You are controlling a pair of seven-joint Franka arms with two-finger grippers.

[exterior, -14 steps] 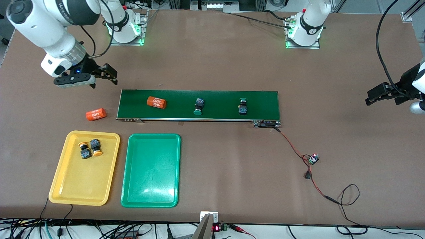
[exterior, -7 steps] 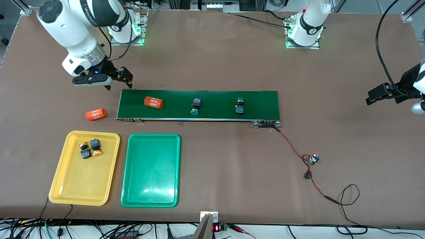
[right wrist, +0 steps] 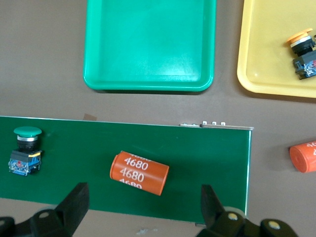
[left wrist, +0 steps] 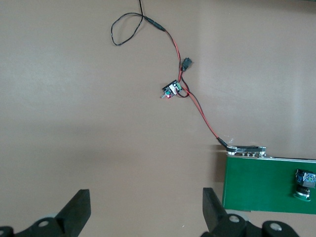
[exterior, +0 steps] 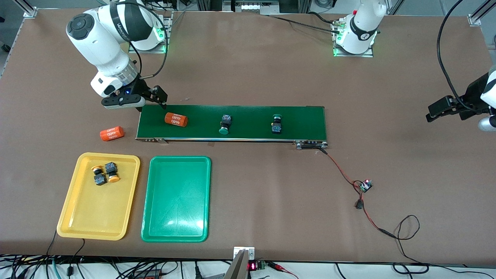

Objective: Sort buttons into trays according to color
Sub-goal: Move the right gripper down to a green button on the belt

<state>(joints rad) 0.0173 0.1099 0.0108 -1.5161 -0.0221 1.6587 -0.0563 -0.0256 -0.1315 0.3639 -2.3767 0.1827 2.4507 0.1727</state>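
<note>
Right wrist view: yellow tray [right wrist: 256,54] cropped

Front view: high, facing both bases, whole table. Wrist views: close, looking down; each shares the belt [exterior: 232,122] with the front view, at opposite ends.

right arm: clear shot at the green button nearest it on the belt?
Probably yes. The right gripper hangs open over the conveyor belt's end, nothing in it. Only the orange cylinder lies on the belt between it and that green button, which a reach from above should clear.
</note>
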